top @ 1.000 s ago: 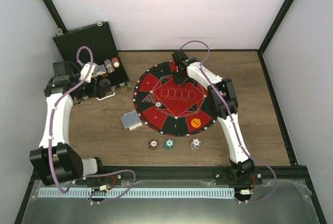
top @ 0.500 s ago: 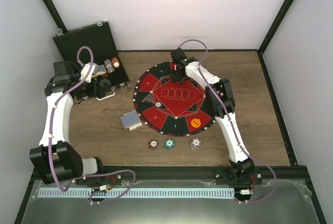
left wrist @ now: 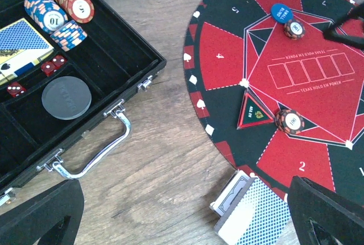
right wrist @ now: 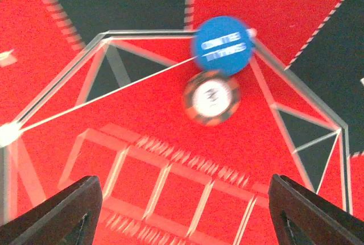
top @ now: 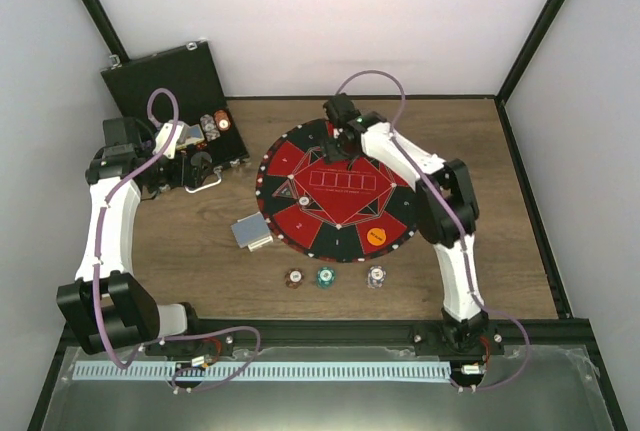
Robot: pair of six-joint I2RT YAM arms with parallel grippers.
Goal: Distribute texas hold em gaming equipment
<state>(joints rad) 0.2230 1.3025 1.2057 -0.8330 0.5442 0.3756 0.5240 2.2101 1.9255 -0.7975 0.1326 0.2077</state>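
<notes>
Right gripper (right wrist: 182,214), jaws wide and empty, hangs above the brown striped-edge poker chip (right wrist: 211,98) lying just ahead, beside the blue round marker disc (right wrist: 223,45); left gripper (left wrist: 182,214), even wider, is well apart.

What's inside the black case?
Stacked poker chips, a blue card deck, red dice and a grey disc. Anything under them is covered.

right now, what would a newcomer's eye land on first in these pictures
The big round red-and-black mat in the middle of the wooden table dominates. At its far edge the right pincer hovers open over a blue marker disc beside a brown striped poker chip. An open black hinged case holding chips sits at the far left.
</notes>
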